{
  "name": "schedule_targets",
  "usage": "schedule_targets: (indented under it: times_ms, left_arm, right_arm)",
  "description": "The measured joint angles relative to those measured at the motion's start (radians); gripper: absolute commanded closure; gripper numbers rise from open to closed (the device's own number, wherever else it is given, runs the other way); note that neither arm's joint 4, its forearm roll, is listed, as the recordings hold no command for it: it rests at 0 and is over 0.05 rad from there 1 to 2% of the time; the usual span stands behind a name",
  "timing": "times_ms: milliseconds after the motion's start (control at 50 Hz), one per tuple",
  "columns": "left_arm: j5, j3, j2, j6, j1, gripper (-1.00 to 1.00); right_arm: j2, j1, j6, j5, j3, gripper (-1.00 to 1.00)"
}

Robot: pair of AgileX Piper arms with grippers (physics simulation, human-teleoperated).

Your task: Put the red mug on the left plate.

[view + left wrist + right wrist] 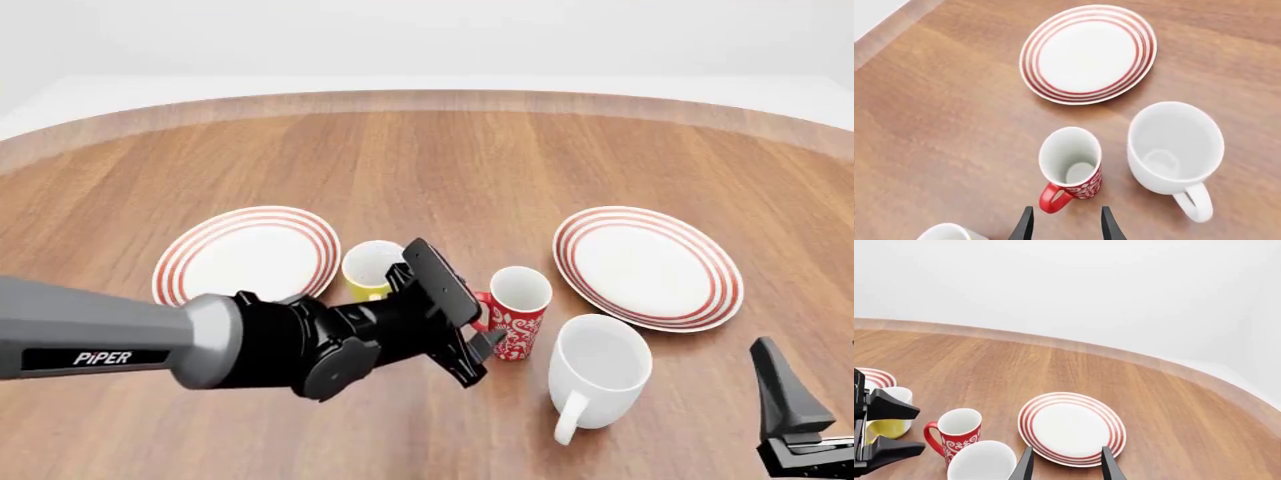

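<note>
— Where do we find the red mug [518,310]?

— We see it upright on the wooden table [454,160], near the middle, its handle turned toward the arms' side. A yellow mug [370,270] stands just to its left, and a bigger white mug [597,372] sits just beside it, nearer us and to the right.

— And the left plate [247,254]?

— We see it flat on the table, left of the yellow mug, with nothing on it. A matching plate [649,265] lies to the right of the red mug.

— What about the left gripper [1067,227]?

— We see it hanging just short of the red mug's handle, fingers spread apart, gripping nothing. In its wrist view the handle lies just ahead of the gap between the fingertips.

— And the right gripper [1066,465]?

— We see it low at the near right corner, well apart from the mugs. Its fingers are parted too, holding nothing, and in its wrist view they point toward the right-hand plate.
</note>
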Motion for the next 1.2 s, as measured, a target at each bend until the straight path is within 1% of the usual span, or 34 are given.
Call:
schedule_targets:
  times_ms: [1200]
  left_arm:
    - [-0.011,-0.059,0.092,0.020,0.034,-1.00]
  right_arm:
    - [0.000,-0.002,0.005,0.002,0.000,-1.00]
